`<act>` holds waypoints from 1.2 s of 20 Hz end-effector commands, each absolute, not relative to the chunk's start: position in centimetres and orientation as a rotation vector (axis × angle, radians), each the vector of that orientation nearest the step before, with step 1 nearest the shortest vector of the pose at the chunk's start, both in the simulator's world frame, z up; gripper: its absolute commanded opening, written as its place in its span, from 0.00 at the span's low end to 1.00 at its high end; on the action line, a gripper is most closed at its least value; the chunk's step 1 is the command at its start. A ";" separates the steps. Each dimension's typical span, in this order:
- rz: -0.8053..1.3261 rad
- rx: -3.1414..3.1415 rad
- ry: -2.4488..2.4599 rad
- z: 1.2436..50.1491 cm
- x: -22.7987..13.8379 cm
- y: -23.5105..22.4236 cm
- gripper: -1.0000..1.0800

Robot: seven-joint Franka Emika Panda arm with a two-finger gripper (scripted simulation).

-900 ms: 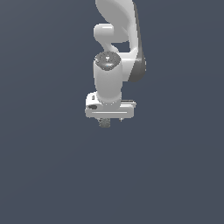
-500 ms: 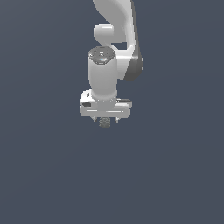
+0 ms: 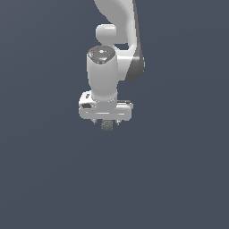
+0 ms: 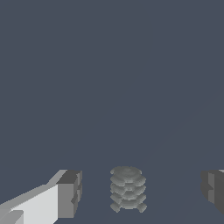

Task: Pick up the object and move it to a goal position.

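A small grey ribbed object (image 3: pixel 106 126), like a stack of discs, shows just under the white hand in the exterior view. In the wrist view the object (image 4: pixel 127 189) stands between my two fingers, with a clear gap on each side. My gripper (image 3: pixel 106 121) points straight down and is open around the object (image 4: pixel 141 190), touching it with neither finger. One dark fingertip (image 4: pixel 70 192) and the other (image 4: pixel 213 187) sit at about the object's height. No goal marker shows.
The white arm (image 3: pixel 117 27) rises above the hand to the frame's top. Everything around is a plain dark grey-blue surface (image 3: pixel 179 179).
The hand has shifted a little toward the exterior view's left and the wrist has come closer to the camera. The object stays under the hand.
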State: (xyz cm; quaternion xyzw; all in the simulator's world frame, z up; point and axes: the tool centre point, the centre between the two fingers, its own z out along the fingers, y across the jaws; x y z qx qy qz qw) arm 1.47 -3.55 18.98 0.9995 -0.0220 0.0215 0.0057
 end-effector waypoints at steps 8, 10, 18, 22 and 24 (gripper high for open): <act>0.059 3.123 0.121 18.1 0.9 -3.8 0.96; 0.056 3.119 0.185 17.8 0.6 -3.9 0.96; 0.041 3.080 0.502 16.3 -0.5 -4.2 0.96; 0.034 3.048 0.665 15.6 -1.0 -4.3 0.96; 0.031 3.030 0.746 15.2 -1.3 -4.3 0.96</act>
